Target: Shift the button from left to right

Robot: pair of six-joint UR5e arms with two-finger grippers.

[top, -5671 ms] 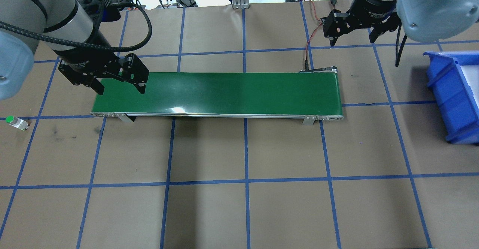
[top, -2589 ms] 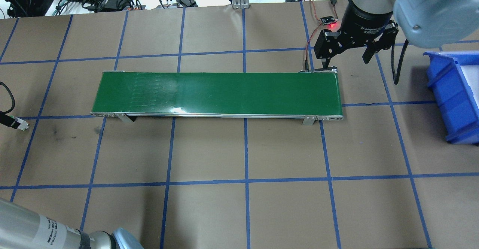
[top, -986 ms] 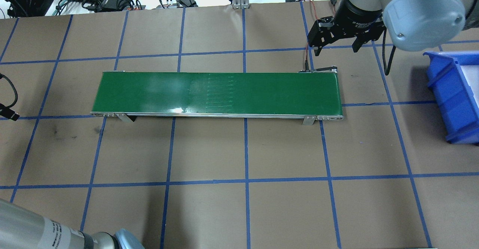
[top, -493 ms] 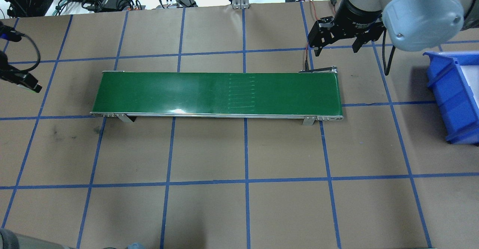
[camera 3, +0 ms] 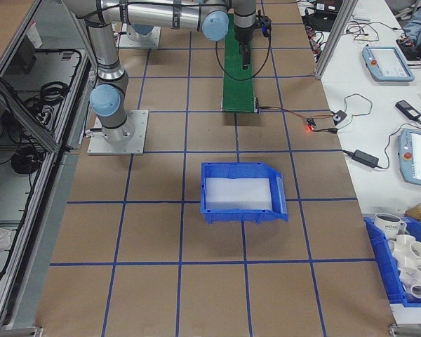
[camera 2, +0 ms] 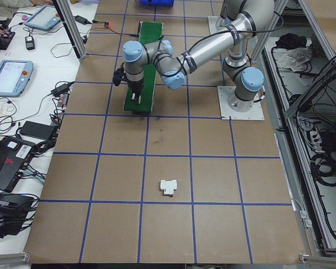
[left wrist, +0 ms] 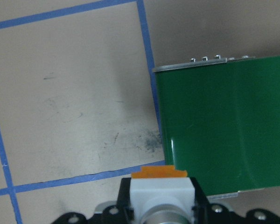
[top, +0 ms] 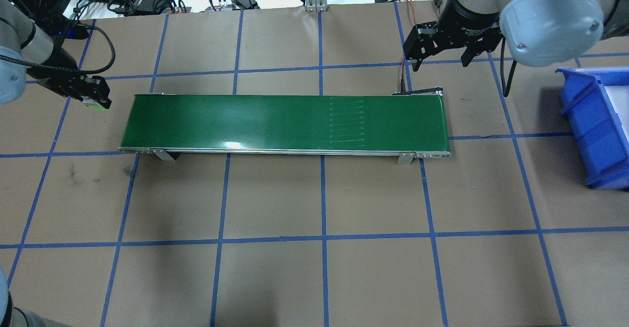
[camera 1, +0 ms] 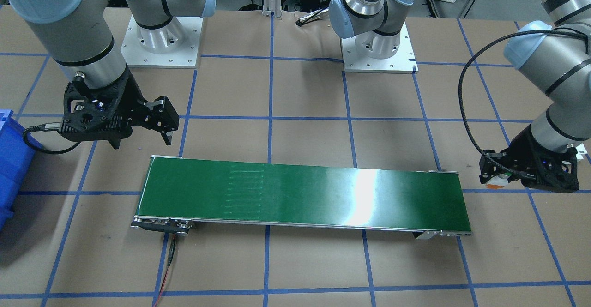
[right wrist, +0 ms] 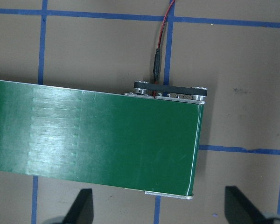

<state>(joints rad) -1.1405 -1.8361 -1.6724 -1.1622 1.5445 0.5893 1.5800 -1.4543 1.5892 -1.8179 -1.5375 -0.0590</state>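
The left gripper (camera 1: 501,177) is clamping the button (camera 1: 497,181) (orange base outward) just off the conveyor belt (camera 1: 304,195) end. The right gripper (camera 1: 141,134) is hovering with jaws spread wide at the opposite end.

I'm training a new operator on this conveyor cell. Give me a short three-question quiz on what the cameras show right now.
1. True or false: the button lies on the green conveyor belt.
2. Which hand holds the button: A) left hand B) right hand C) neither?
3. Fill in: the right hand hovers with its fingers ____ near the belt's wired end.

Key: 1. False; it is gripped just off the belt's end. 2. A. 3. open, with nothing between them.
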